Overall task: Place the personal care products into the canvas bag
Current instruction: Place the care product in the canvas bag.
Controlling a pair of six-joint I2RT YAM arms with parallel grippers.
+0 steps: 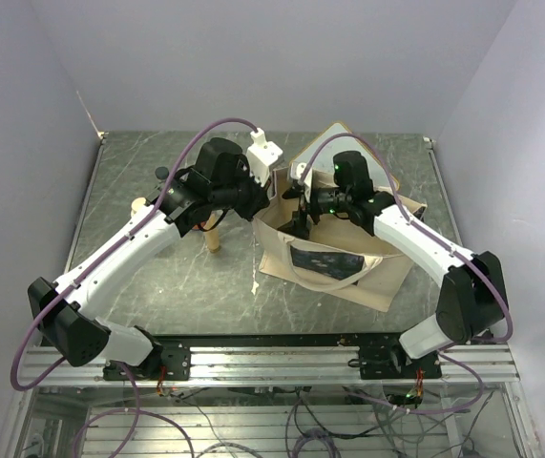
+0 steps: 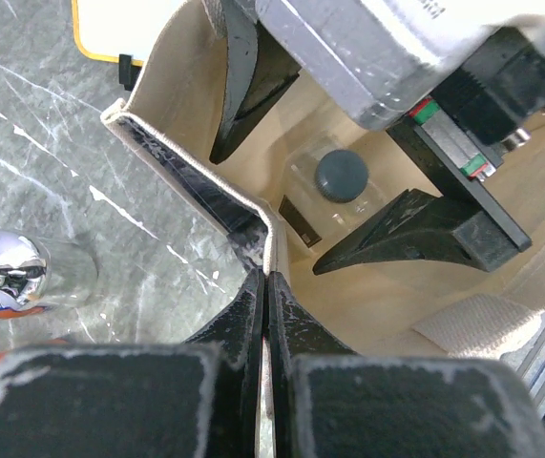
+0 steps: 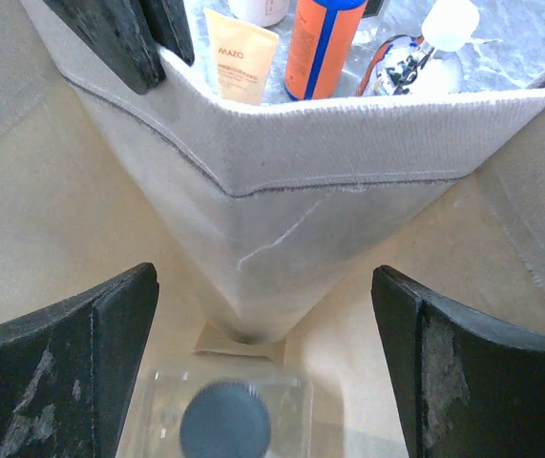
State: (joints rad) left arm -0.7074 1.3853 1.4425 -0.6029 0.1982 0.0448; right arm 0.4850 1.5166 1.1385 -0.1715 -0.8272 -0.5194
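Observation:
The canvas bag (image 1: 334, 262) stands open on the table right of centre. My left gripper (image 2: 267, 279) is shut on the bag's left rim (image 2: 186, 172), with the fabric pinched between its fingers. Inside the bag hangs my right gripper (image 3: 261, 277), open, with nothing between its fingers. Below it a clear bottle with a dark cap (image 3: 224, 420) lies on the bag's floor. Outside the rim stand a tan tube (image 3: 239, 62), an orange bottle (image 3: 322, 48) and a clear bottle with a white cap (image 3: 425, 52). A silver-capped clear bottle (image 2: 5, 272) stands left of the bag.
A cream cylinder (image 1: 215, 239) stands on the table just left of the bag, under my left arm. A yellow-edged white board (image 2: 110, 38) lies behind the bag. The bag's strap (image 2: 482, 320) hangs outside its near wall.

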